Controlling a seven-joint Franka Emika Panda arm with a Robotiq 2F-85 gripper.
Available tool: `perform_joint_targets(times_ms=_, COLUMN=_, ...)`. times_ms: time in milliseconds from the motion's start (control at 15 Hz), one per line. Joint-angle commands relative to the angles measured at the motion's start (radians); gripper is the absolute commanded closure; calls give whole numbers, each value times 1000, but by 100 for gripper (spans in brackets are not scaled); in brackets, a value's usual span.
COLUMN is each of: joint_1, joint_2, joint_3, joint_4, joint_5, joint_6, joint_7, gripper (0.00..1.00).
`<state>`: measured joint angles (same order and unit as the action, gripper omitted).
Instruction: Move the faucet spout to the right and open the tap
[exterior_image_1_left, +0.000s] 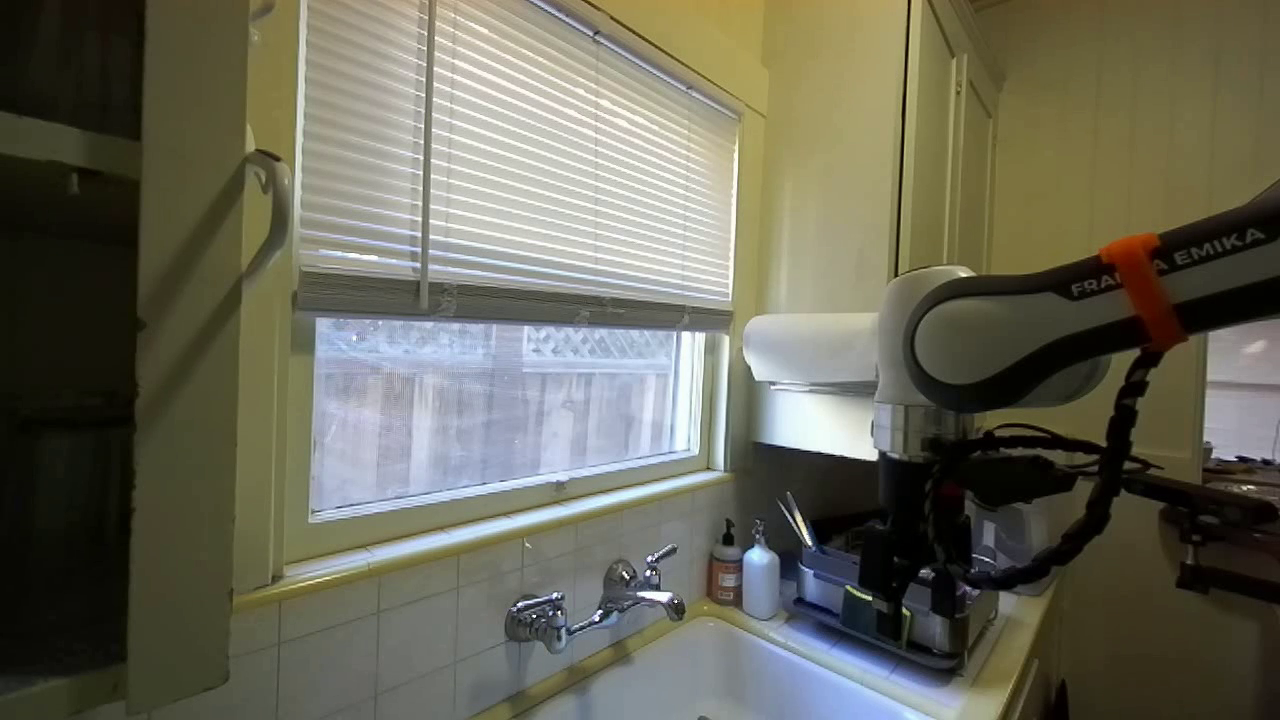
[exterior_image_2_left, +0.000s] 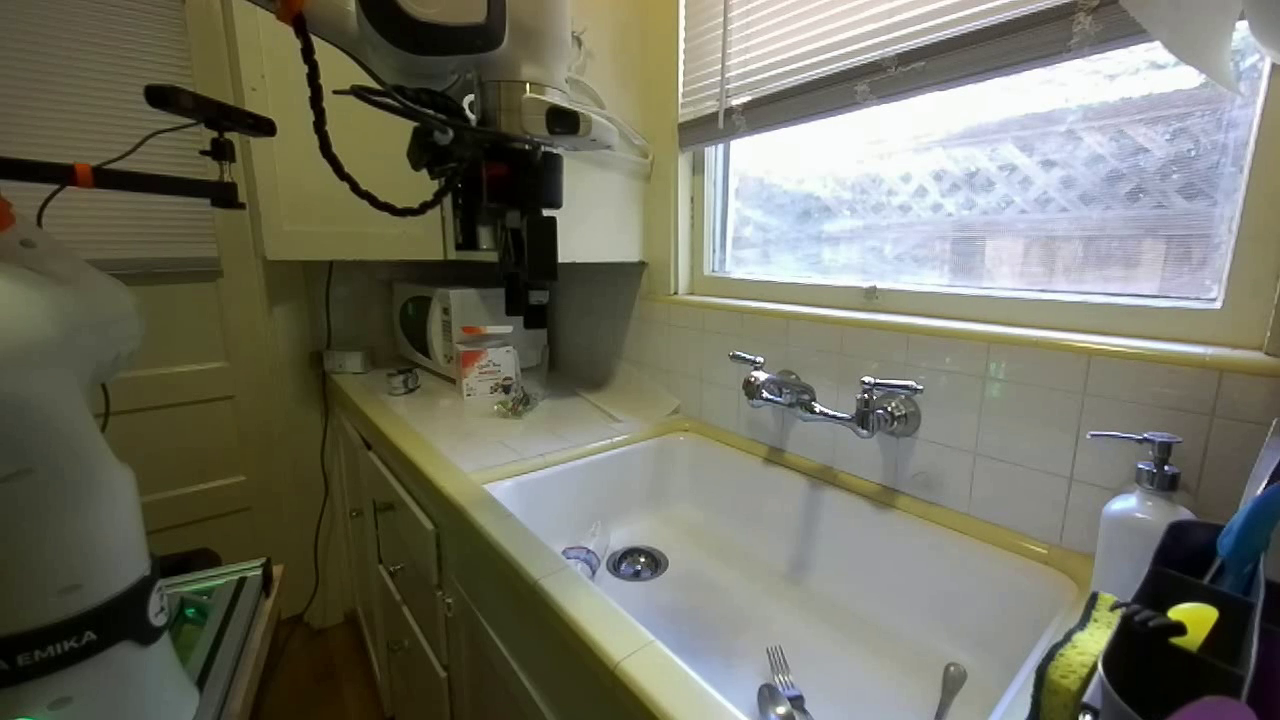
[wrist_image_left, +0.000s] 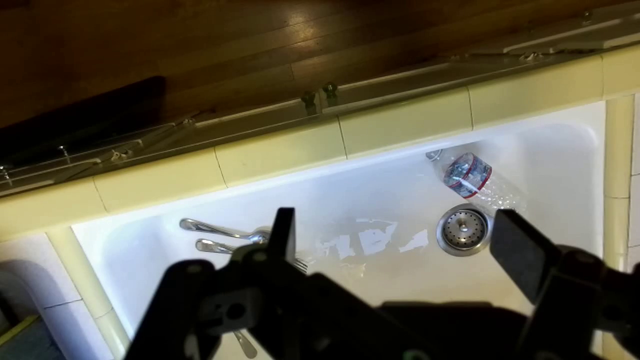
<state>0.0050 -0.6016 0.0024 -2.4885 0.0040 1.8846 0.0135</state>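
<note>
The chrome two-handled faucet is fixed to the white tile wall below the window, above the sink. Its faucet spout (exterior_image_1_left: 652, 600) shows in an exterior view as a short shiny tube. It also shows, strongly foreshortened, in an exterior view (exterior_image_2_left: 772, 389). Its stubby handles stand at either side, one handle (exterior_image_1_left: 540, 606) and the other handle (exterior_image_1_left: 658, 556). My gripper (wrist_image_left: 395, 235) is open, with nothing between its fingers. It points down over the sink, apart from the faucet. It also shows in both exterior views (exterior_image_1_left: 915, 608) (exterior_image_2_left: 530, 300). The faucet is out of the wrist view.
The white sink (exterior_image_2_left: 900, 570) holds a clear plastic bottle (wrist_image_left: 467, 175), a metal strainer (wrist_image_left: 463, 227) and cutlery (wrist_image_left: 215, 227). Soap bottles (exterior_image_1_left: 760, 580) and a dish rack (exterior_image_1_left: 830, 575) stand beside it. A cabinet door (exterior_image_1_left: 190, 350) stands open. A microwave (exterior_image_2_left: 430, 315) sits on the counter.
</note>
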Motion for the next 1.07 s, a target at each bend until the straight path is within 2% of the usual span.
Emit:
perform_joint_targets(times_ms=0, joint_1=-1, joint_2=0, joint_3=1, joint_4=2, joint_5=0, joint_6=-2, joint_7=-1, gripper=0)
perform_joint_targets(times_ms=533, joint_1=-1, joint_2=0, joint_3=1, joint_4=2, joint_5=0, joint_6=-2, joint_7=-1, gripper=0)
perform_joint_targets(times_ms=867, joint_1=8, joint_2=59, joint_3=7, joint_4=68, joint_5=-10, joint_6=265, joint_7=-26, gripper=0)
perform_joint_targets(times_ms=1000, joint_1=19, joint_2=136, joint_3=10, joint_4=146, joint_5=-16, joint_6=314, joint_7=-61, gripper=0)
